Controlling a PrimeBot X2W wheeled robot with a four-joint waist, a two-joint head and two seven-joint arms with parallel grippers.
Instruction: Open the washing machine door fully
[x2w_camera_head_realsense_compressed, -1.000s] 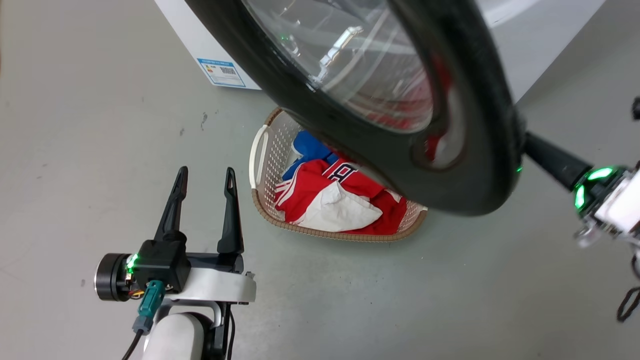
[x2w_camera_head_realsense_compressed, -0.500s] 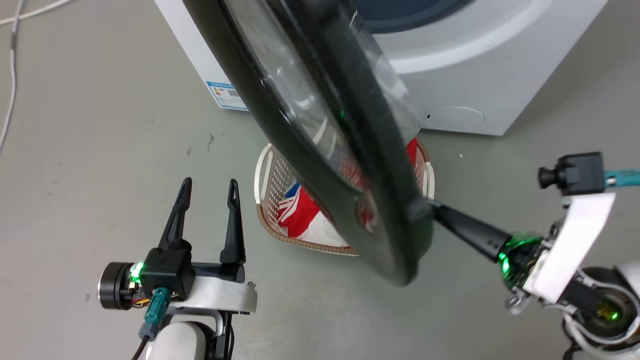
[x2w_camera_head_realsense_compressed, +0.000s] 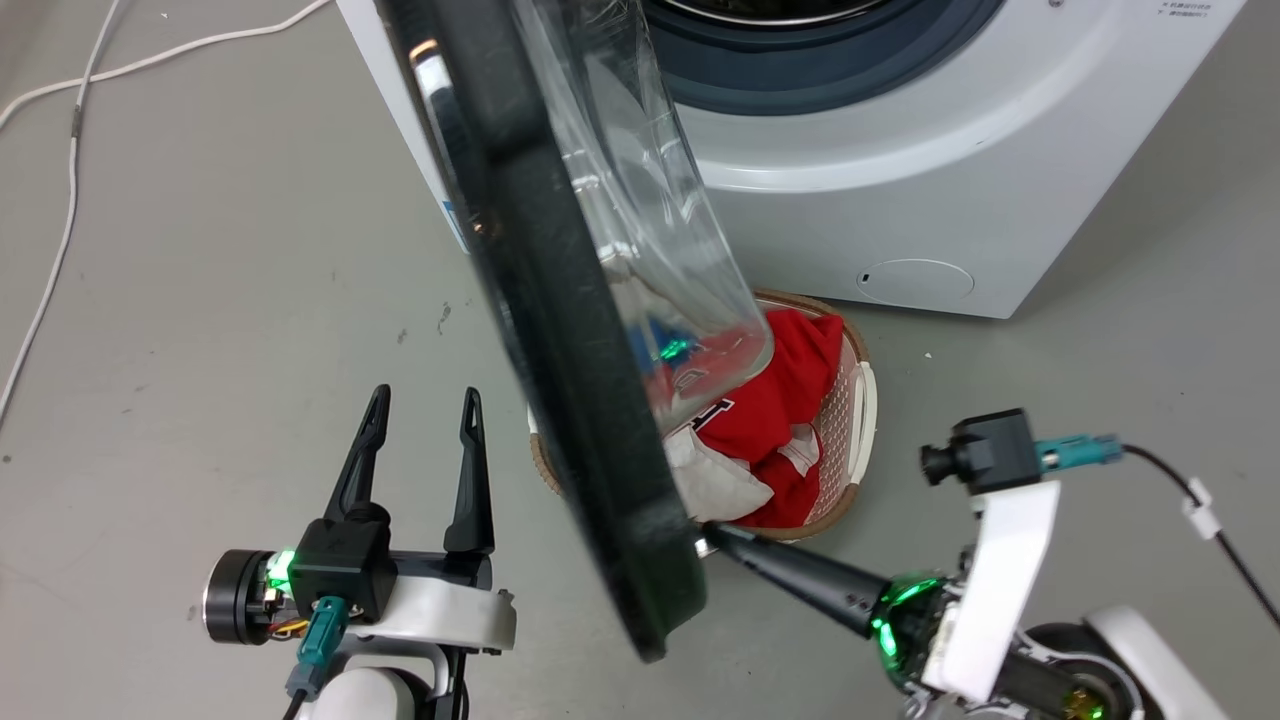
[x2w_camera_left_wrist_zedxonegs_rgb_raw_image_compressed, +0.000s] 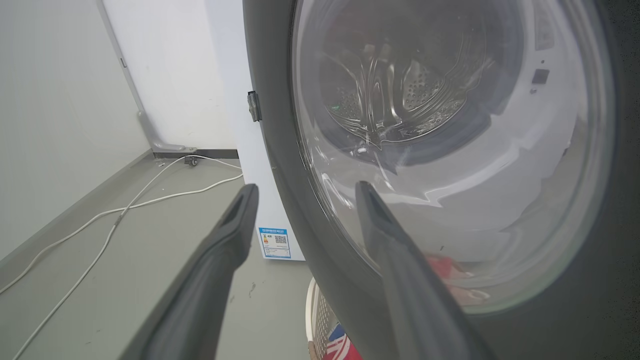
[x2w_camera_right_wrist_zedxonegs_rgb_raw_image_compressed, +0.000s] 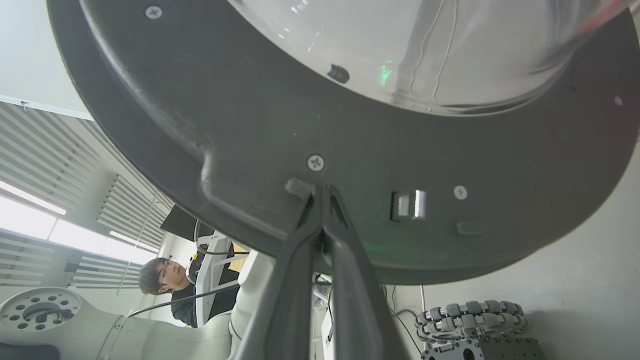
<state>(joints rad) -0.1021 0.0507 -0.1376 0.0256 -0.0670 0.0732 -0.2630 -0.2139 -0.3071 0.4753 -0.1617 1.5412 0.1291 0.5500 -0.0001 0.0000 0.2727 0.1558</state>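
Observation:
The washing machine door (x2w_camera_head_realsense_compressed: 560, 400) stands swung out from the white machine (x2w_camera_head_realsense_compressed: 900, 200). The head view sees it almost edge-on, black rim to the left and clear glass bowl (x2w_camera_head_realsense_compressed: 650, 220) bulging right. My right gripper (x2w_camera_head_realsense_compressed: 706, 534) is shut, fingers pressed together. Its tips rest on the door's (x2w_camera_right_wrist_zedxonegs_rgb_raw_image_compressed: 450, 150) dark inner face beside a screw, low on the rim, right gripper (x2w_camera_right_wrist_zedxonegs_rgb_raw_image_compressed: 320, 192). My left gripper (x2w_camera_head_realsense_compressed: 423, 400) is open and holds nothing, on the floor side left of the door. In the left wrist view the left gripper (x2w_camera_left_wrist_zedxonegs_rgb_raw_image_compressed: 306, 189) points at the door's (x2w_camera_left_wrist_zedxonegs_rgb_raw_image_compressed: 280, 150) outer rim and glass.
A woven laundry basket (x2w_camera_head_realsense_compressed: 862, 400) with red and white clothes (x2w_camera_head_realsense_compressed: 790, 400) sits on the floor under the door, in front of the machine. A white cable (x2w_camera_head_realsense_compressed: 60, 200) trails over the grey floor at left. A person (x2w_camera_right_wrist_zedxonegs_rgb_raw_image_compressed: 165, 275) sits behind my base.
The door has swung further out from the machine, from angled to nearly edge-on, uncovering the machine's front. My right gripper moved left and down with it. The camera shifted; the left gripper kept its pose.

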